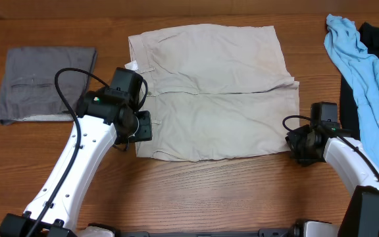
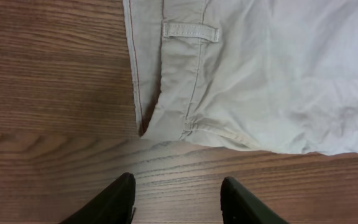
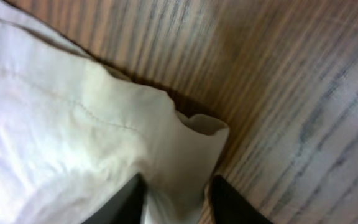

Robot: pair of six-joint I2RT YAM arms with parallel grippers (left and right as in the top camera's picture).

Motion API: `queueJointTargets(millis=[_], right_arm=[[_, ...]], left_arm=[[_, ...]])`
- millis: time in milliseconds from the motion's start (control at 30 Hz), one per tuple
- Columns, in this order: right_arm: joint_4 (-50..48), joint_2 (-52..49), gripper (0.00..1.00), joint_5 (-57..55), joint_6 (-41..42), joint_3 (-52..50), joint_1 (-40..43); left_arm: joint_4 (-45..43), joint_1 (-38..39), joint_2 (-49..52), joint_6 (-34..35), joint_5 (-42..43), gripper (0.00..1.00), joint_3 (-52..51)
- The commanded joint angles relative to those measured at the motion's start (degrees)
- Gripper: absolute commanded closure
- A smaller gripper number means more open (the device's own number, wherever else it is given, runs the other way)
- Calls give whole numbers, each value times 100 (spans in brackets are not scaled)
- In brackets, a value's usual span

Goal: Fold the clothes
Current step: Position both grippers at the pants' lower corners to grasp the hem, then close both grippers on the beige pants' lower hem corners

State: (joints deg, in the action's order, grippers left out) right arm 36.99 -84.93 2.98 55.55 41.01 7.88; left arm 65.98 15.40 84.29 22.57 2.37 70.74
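We saw flat cream cotton shorts [image 1: 209, 92], long axis L-R, waistband left; left pincer [image 2: 178, 182] wide, empty; right pincer [image 3: 178, 182] apart, astride hem corner.

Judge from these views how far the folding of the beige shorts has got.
Done: the grey garment lies folded. In hand: the shorts lie flat, unfolded; right gripper straddles a hem corner, left gripper hangs open beside the waistband. Left: every fold.
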Motion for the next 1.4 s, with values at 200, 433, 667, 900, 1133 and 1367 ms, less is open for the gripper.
queueJointTargets(millis=[200,433,667,900,1133,1367], right_arm=[[59,-7,52,-57,-24,-55,24],[31,-7,57,-59,-20,-57,22],[-13,-7,80,-216,15,-57,22],[-57,-7,95,-249,26,-57,22],[-74,-7,96,-251,24,-57,22],[-31,-7,96,-249,-2,-57,22]], left_arm=[[-7,39,37,79,63,49,-52],[-17,39,37,79,39,48,-52],[-28,37,37,79,4,43,-52],[-24,39,37,85,70,42,-52],[190,37,37,706,-203,37,-284],[-496,33,39,1519,-57,42,-1325]])
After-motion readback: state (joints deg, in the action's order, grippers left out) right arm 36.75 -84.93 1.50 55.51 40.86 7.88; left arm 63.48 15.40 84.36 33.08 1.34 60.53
